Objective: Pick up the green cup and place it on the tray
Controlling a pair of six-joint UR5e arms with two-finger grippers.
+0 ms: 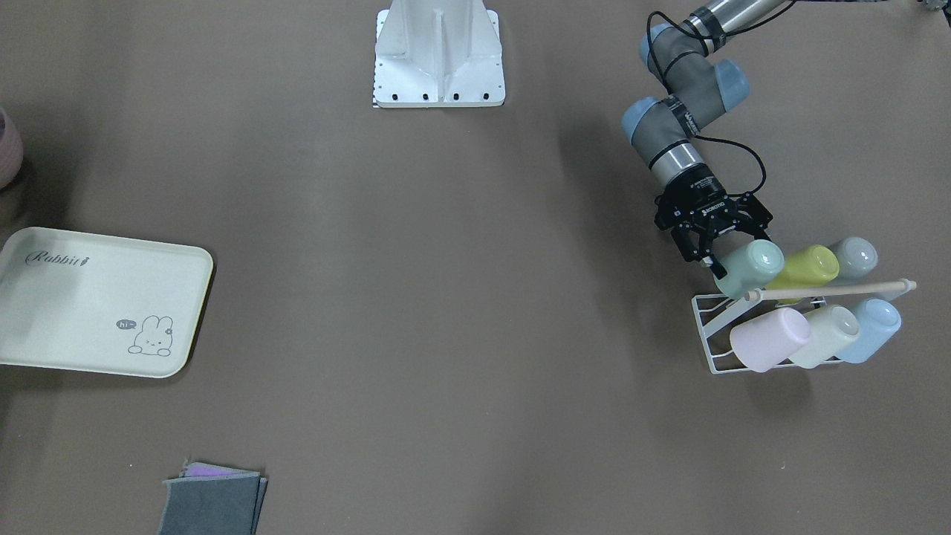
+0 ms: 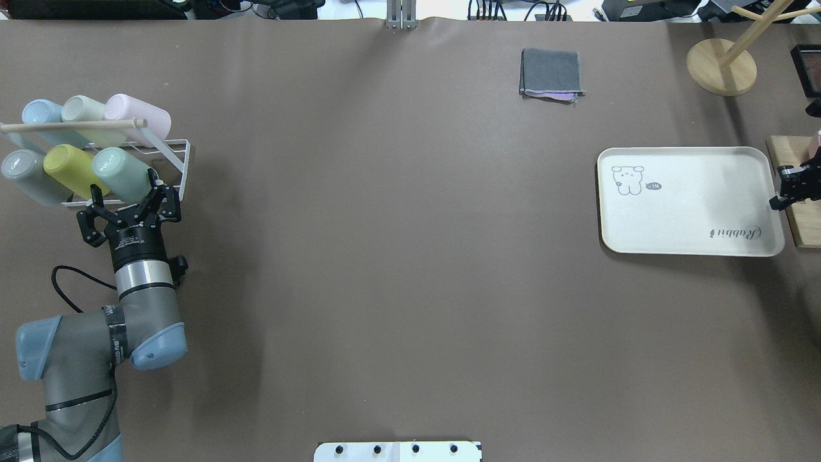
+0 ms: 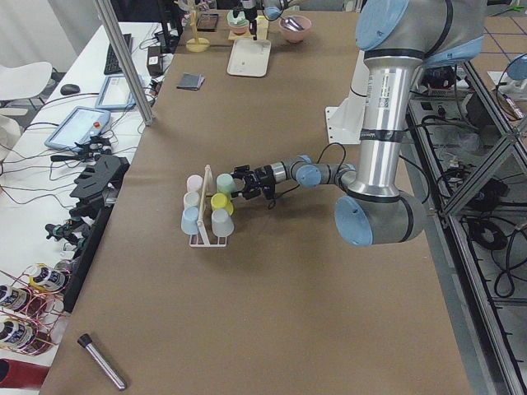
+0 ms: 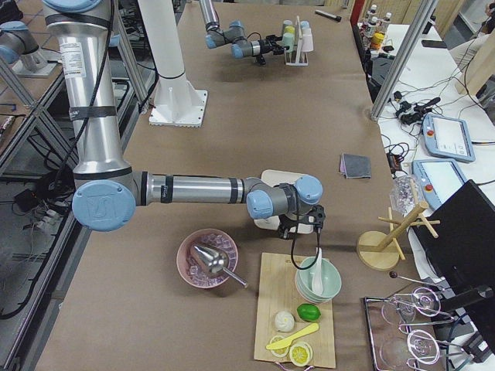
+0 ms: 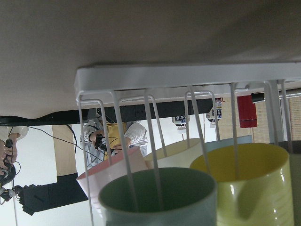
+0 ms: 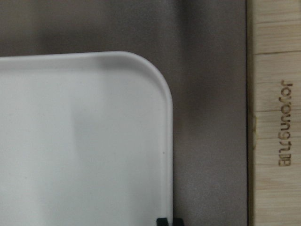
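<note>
The green cup [image 2: 122,174] hangs upside down, tilted, in the near row of a white wire rack [image 2: 174,149], its mouth toward my left gripper. It also shows in the front view [image 1: 752,269] and the left wrist view [image 5: 157,200], where its rim fills the bottom. My left gripper [image 2: 126,191] is open, its fingers on either side of the cup's mouth end. The cream tray [image 2: 693,212] lies far to the right and holds nothing. My right gripper [image 2: 778,201] is shut on the tray's right edge, at its middle.
The rack also holds lime [image 2: 67,168], grey [image 2: 22,174], pink [image 2: 140,115], cream [image 2: 86,110] and blue [image 2: 40,114] cups under a wooden rod [image 2: 70,125]. A folded grey cloth [image 2: 551,74] lies far back. A wooden board [image 6: 275,117] lies beside the tray.
</note>
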